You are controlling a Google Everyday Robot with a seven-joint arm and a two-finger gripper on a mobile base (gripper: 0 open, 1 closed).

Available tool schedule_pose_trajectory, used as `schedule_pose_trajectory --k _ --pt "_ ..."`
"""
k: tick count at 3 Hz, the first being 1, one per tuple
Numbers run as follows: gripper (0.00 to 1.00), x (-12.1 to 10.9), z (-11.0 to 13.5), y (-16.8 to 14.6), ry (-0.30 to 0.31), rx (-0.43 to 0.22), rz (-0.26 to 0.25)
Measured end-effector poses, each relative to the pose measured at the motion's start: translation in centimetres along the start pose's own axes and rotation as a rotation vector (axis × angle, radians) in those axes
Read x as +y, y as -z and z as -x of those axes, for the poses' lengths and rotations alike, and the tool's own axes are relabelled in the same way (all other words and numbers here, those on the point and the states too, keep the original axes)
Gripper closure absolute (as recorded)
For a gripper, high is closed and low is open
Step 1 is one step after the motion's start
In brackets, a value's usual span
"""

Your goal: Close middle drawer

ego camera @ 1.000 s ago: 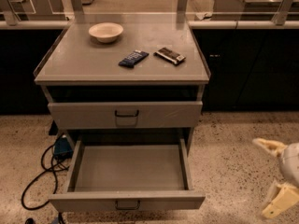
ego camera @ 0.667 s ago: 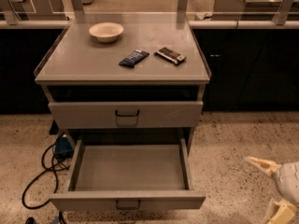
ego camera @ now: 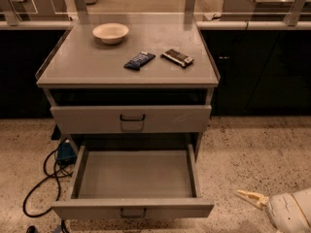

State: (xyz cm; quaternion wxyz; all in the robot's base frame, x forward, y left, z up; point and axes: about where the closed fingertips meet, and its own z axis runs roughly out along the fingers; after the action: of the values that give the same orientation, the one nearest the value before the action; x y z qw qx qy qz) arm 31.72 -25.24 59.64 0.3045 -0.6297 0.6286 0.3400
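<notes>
While the middle drawer [ego camera: 97, 209] juts out past the table's [ego camera: 82, 67] front edge, the gripper [ego camera: 257, 199] hangs low off the front right corner over open floor [ego camera: 252, 149], just clear of the drawer's right edge, and whether it is gaping or pinched I cannot tell.

On the table [ego camera: 87, 67], a bowl [ego camera: 111, 33] sits toward the back left. In front of it and to its right lie a packet [ego camera: 139, 60] and, right of that, a bar [ego camera: 177, 57], the two apart from each other. Below the top, the upper drawer [ego camera: 170, 119] sits pushed in. Under it the middle drawer [ego camera: 136, 176] stands pulled out toward the front. A cable [ego camera: 41, 181] lies on the floor left of it. The claw [ego camera: 252, 197] is low at the right, near the middle drawer's right front corner, not touching
</notes>
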Motion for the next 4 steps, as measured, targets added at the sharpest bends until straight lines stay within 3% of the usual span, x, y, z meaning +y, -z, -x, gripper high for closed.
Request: schedule_pose_trajectory --k 1,2,4 --pt "0.00 0.0 0.0 0.0 0.000 0.000 0.000" --pt "0.00 1.1 -0.5 -2.5 0.028 0.005 -0.020" --pt "0.00 8.2 -2.5 -16.0 0.140 -0.046 -0.063"
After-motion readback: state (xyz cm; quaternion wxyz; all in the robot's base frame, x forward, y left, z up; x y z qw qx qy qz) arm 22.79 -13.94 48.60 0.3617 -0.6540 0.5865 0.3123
